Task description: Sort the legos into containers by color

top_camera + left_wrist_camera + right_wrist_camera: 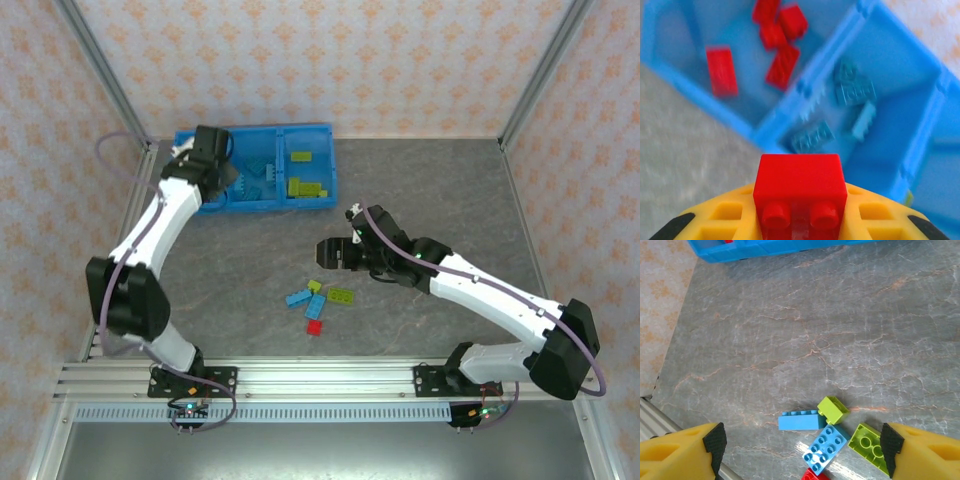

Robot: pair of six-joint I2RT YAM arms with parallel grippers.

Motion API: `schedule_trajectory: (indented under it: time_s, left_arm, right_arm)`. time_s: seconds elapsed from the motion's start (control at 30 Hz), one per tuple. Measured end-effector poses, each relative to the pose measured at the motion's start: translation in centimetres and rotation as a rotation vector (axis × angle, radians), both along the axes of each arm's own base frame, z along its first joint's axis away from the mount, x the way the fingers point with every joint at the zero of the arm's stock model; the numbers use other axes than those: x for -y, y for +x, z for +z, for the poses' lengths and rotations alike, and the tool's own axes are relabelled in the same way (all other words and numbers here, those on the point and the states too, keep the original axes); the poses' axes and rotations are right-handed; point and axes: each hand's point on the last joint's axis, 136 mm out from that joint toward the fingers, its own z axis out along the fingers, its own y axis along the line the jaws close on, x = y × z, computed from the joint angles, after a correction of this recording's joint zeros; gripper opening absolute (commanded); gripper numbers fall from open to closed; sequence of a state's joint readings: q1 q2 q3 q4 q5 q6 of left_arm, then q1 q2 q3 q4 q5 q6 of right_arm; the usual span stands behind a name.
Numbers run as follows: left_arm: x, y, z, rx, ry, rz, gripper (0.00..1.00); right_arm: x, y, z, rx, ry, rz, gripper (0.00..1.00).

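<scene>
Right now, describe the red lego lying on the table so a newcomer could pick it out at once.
On the grey table, find the loose pile of legos beside the right gripper. The loose red lego lies at the pile's near edge, toward the arm bases. Its neighbours are light blue and lime green; the other red brick is held by the left gripper over the tray.

The blue tray (260, 207) sits at the far left of the counter (840, 330). Its left compartment holds several red bricks (775, 45), the middle one light blue bricks (850, 90), the right one lime bricks (305, 185). My left end effector (799, 222) grips a red brick (800, 187) above the tray. Loose on the counter, bunched together: two blue (799, 421), two lime (833, 410), one red (812, 475).
</scene>
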State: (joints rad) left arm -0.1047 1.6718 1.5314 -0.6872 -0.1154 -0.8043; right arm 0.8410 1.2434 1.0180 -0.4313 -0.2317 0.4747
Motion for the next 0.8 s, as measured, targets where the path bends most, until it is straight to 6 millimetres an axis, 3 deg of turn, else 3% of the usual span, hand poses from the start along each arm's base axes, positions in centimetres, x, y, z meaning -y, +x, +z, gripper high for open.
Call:
schedule_trajectory:
  time_s: [0.1,0.23,0.33,0.4,0.6,0.8]
  left_arm:
    - [-3.4,3.3,-1.7,-0.042,0.053,0.047,0.26]
    - [-7.0,7.1,-5.2,-0.112,0.08,0.076,0.42]
    - [-8.6,8.3,-7.0,-0.155,0.09,0.08,0.59]
    - [-9.1,8.5,-7.2,-0.166,0.09,0.081,0.64]
    - [-8.3,7.9,-4.5,-0.126,0.063,0.049,0.65]
    - [-4.8,2.2,1.9,-0.008,0.016,-0.063,0.64]
  right_arm:
    - [0.5,0.1,-0.2,-0.006,-0.012,-0.028,0.82]
    - [1.2,0.0,0.3,0.001,0.004,-0.067,0.82]
    - [2.2,-0.4,0.8,0.013,0.017,-0.095,0.82]
    - [2.7,-0.4,1.1,0.023,0.027,-0.113,0.82]
    - [3.6,0.0,1.1,0.036,0.009,-0.171,0.83]
    - [4.0,0.3,-2.8,-0.036,-0.115,-0.185,0.82]
